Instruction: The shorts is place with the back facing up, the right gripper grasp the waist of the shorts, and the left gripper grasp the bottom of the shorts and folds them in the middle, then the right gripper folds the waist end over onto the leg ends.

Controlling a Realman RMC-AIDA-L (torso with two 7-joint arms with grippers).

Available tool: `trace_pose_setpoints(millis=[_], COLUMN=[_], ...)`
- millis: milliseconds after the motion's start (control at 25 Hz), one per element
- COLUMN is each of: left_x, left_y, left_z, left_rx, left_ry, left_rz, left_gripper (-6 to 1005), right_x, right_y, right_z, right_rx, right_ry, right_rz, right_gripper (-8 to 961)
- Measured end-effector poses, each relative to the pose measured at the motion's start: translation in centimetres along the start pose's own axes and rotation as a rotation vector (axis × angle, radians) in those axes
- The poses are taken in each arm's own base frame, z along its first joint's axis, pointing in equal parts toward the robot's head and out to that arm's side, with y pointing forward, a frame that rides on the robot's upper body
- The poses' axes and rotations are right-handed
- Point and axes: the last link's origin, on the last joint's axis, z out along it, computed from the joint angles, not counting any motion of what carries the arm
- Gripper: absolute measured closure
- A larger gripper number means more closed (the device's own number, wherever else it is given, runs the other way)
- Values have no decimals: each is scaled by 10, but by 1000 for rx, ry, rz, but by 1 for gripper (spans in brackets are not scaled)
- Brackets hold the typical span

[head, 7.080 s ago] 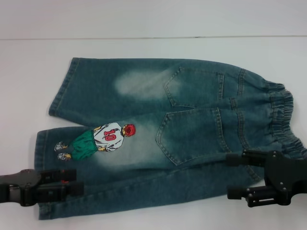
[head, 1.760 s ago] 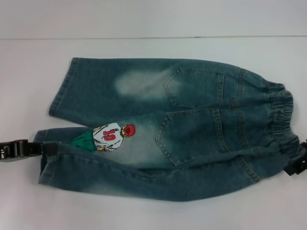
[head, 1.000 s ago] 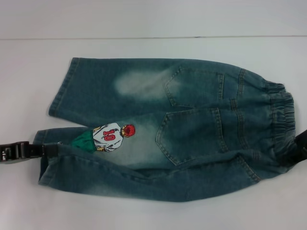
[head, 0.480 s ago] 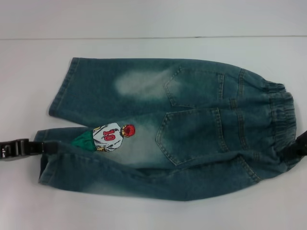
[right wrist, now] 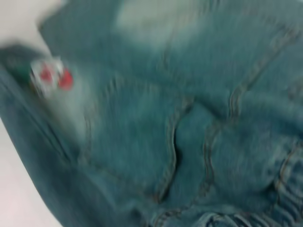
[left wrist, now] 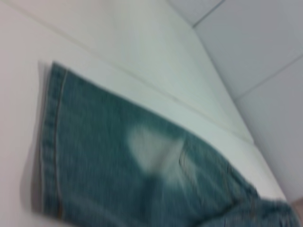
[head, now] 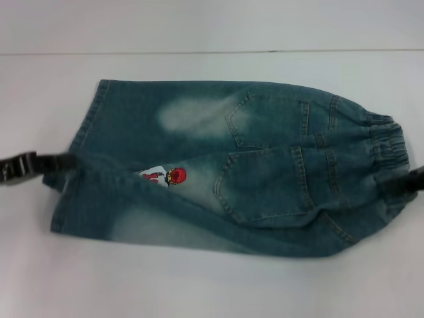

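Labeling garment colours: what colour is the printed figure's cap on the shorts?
Red; the cap shows best in the head view, on the shorts.

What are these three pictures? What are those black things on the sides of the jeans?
They are a robot's two hands. The big picture comes from a camera on its head, looking down at a white table. On it lie blue denim shorts, back side up. The left gripper holds the leg hem, and the right gripper holds the crinkly waist. Together they are lifting the near half over the far half, so the printed figure is mostly covered. The other two pictures come from cameras on the robot's wrists, so they show the denim close up. The jaws themselves are hidden by cloth.
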Motion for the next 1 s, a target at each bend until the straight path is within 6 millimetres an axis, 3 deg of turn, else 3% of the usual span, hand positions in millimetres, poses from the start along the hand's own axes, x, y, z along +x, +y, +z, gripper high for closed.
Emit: trace_pose_setpoints(millis=[200, 560, 1000], left_x=[23, 58, 89], left_y=[1, -10, -4], left_z=[8, 36, 80], left_rx=[13, 131, 272], left_ry=[94, 247, 294], left_rz=[22, 65, 208], left_gripper=[997, 997, 989], right_x=[4, 21, 10], right_y=[-11, -38, -50], right_z=[-3, 3, 26], right_rx=[-78, -13, 147], right_ry=[-199, -533, -653], right_rz=[126, 290, 253], right_gripper=[890, 890, 889])
